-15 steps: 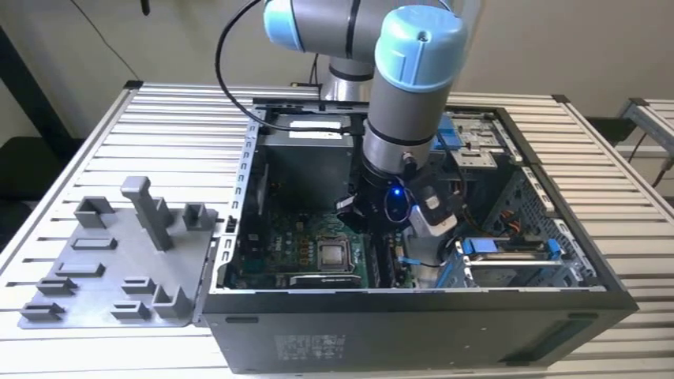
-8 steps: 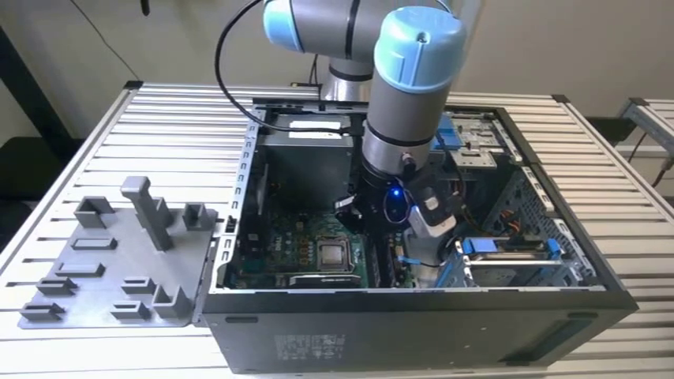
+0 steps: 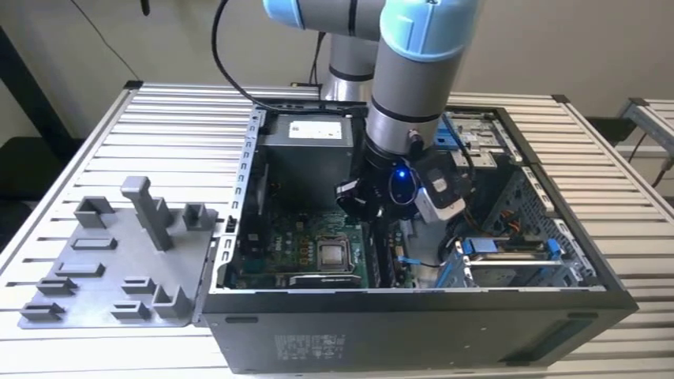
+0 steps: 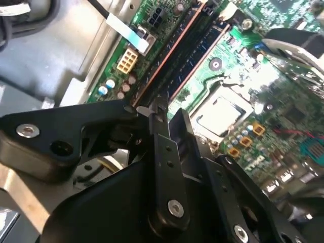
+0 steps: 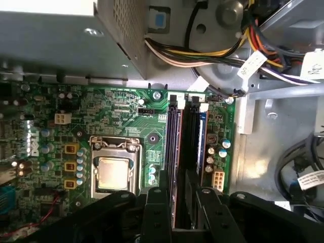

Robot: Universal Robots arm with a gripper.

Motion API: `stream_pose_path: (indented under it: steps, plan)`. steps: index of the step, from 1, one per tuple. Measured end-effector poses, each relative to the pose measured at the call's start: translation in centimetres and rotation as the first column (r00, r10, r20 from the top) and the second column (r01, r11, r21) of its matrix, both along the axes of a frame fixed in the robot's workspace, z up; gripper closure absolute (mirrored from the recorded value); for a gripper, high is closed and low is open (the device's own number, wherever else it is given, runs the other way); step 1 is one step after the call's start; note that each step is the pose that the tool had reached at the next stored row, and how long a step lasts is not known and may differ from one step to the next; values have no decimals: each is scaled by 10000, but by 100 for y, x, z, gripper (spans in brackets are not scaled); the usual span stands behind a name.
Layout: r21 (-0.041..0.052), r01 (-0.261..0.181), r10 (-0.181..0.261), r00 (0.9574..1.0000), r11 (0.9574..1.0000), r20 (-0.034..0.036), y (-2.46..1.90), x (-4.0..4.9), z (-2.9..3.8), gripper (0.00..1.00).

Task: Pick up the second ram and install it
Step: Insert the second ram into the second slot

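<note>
My gripper [image 3: 386,207] is down inside the open computer case [image 3: 421,304], just over the motherboard's long black memory slots [image 5: 173,142]. In the first wrist view the gripper [image 5: 184,201] is part open at the second ram [image 5: 191,195], a thin dark stick seen edge-on. The stick runs parallel to the slots and sits in one of them. In the second wrist view the gripper [image 4: 169,119] sits at the near end of the slots [image 4: 177,50]. Another ram stick [image 5: 199,136] sits seated in the neighbouring slot.
The grey tray [image 3: 106,268] with upright plastic blocks lies outside the case at the exterior view's left. The processor socket [image 5: 112,172] sits beside the slots. A bundle of cables [image 5: 217,55], the power supply box [image 3: 305,142] and a blue drive bracket [image 3: 495,249] crowd the case.
</note>
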State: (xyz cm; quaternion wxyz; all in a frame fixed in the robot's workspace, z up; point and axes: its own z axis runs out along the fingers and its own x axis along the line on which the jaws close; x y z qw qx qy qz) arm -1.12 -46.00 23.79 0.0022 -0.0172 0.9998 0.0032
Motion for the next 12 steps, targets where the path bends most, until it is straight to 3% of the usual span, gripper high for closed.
stream_pose_path:
  steps: [3,7,12]
  plan:
    - [6,0,0,10000,10000,1,0,0,8,74]
    - [7,0,0,10000,10000,1,0,0,22,89]
    - [7,0,0,10000,10000,1,0,0,39,89]
